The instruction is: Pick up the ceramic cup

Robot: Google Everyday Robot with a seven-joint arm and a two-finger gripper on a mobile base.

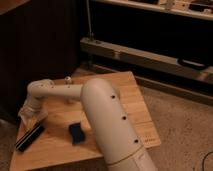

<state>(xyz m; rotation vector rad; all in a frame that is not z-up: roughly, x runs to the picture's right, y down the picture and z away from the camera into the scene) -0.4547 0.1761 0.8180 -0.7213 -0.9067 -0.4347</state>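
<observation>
My white arm reaches from the lower right across the wooden table (pixel 125 95) and bends down at its left edge. The gripper (pixel 31 122) is at the end of the arm, low over the table's left side. A pale white shape (pixel 23 114) sits right against it at the table edge; I cannot tell whether this is the ceramic cup. A small white object (pixel 66 80) peeks over the arm at the back of the table, mostly hidden, and I cannot tell what it is.
A long black object (pixel 29 138) lies on the table just in front of the gripper. A small dark blue object (pixel 76 133) lies to its right. A dark cabinet stands behind the table and a low metal shelf rail (pixel 145 55) to the right.
</observation>
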